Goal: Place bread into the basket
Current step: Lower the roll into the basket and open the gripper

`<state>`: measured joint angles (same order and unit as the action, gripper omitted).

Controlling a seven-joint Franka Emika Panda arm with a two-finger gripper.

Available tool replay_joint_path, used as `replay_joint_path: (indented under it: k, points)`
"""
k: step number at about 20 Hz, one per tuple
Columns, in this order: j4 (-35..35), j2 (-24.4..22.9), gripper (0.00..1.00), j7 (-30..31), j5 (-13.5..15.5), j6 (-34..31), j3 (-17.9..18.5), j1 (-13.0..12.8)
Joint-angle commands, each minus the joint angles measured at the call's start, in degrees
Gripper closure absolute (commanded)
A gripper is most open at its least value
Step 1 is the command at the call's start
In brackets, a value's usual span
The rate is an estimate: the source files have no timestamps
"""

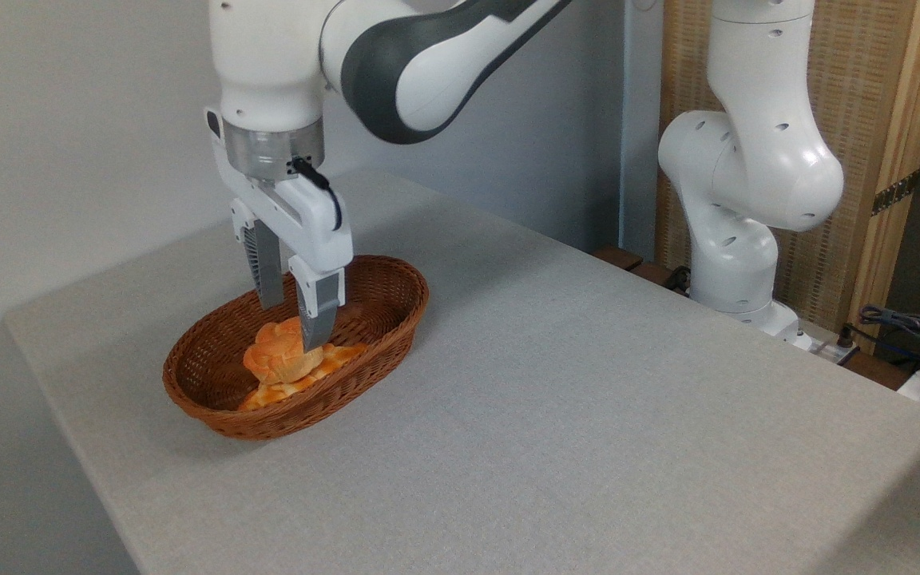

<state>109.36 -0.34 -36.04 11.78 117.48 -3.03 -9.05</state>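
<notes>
Grey cloth covers the table [556, 383], with a pale wall behind and a slatted wooden panel [867, 104] at the right. We see the basket [212, 399] sitting near the table's left end. Inside it the bread [275, 358] rests on top of a braided loaf [332, 356] that lies along the basket floor. Above them hangs the gripper [292, 323], pointing straight down, its fingers spread apart with nothing between them. One fingertip [314, 331] stands just beside the bun's right edge; whether it touches the crust we cannot quite tell from this angle. Beyond the table's far right edge stands the arm's white base [739, 239].
</notes>
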Motion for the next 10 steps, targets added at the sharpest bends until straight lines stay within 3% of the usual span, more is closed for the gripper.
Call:
replay_joint_path:
  k: [1, 3, 5, 10]
  points:
    - [-0.11, -3.34, 0.0, -0.34, -3.84, -4.08, 5.3, -0.01]
    - [-0.46, -3.35, 0.0, -1.22, -8.51, -6.64, 6.19, -0.01]
    - [-1.42, -3.35, 0.0, -1.31, -10.72, -7.96, 7.68, 0.08]
    - [-2.22, -3.26, 0.0, -1.4, -10.28, -8.94, 9.88, 0.08]
